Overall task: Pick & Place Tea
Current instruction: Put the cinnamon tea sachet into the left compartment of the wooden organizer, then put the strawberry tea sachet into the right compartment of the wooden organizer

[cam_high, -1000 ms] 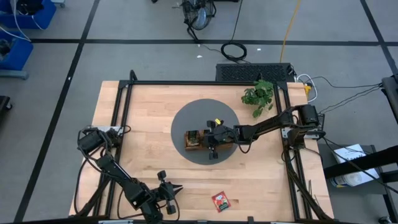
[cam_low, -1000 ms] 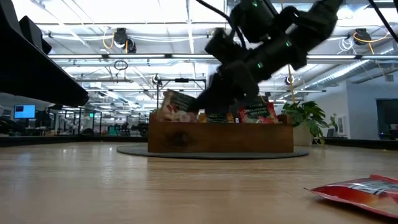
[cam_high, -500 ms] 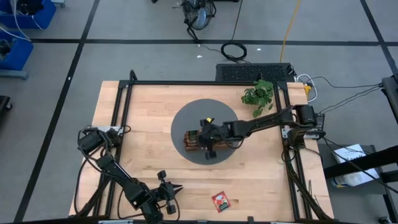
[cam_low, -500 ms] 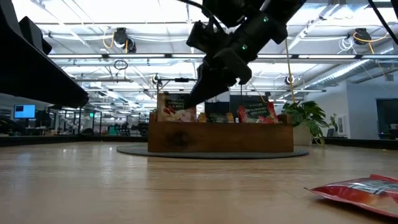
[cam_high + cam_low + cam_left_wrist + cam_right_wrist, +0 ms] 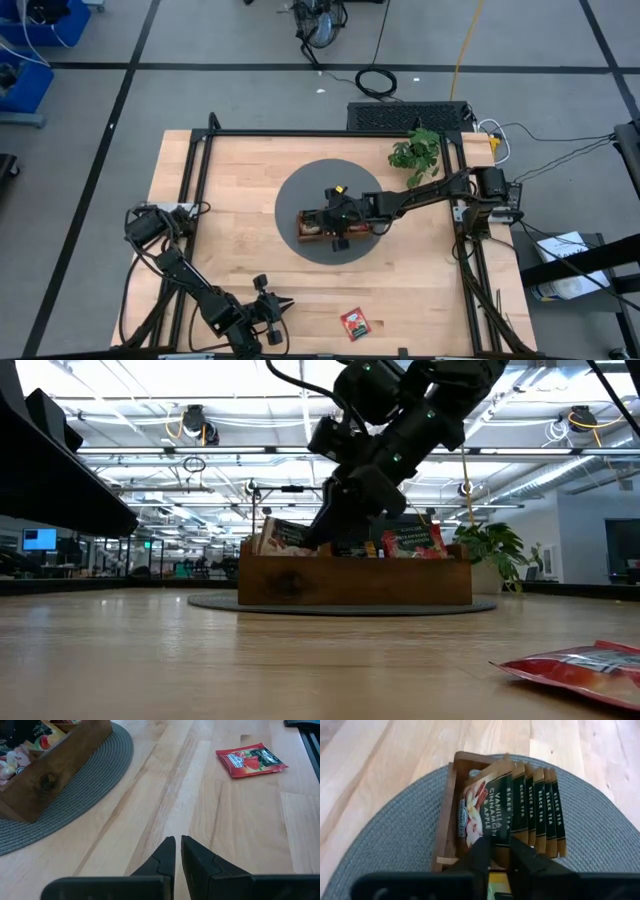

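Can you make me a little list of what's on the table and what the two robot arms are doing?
table: light wood
mat: round, grey, mid-table
tray: wooden, on the mat, tea packets standing in it
red tea packet: flat on the table, near the front edge
plant: at the back corner
right gripper: over the tray's end compartment, fingertips at a packet
left gripper: shut, empty, low over the table's front

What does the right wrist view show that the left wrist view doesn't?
Only the right wrist view shows the row of tea sachets standing in the tray's end compartment, the front one labelled vanilla, cinnamon and apple, with the right claw just above them. Only the left wrist view shows the red sachet lying flat on the bare table, and the left claw, shut. Both show the wooden tray on the grey round mat.
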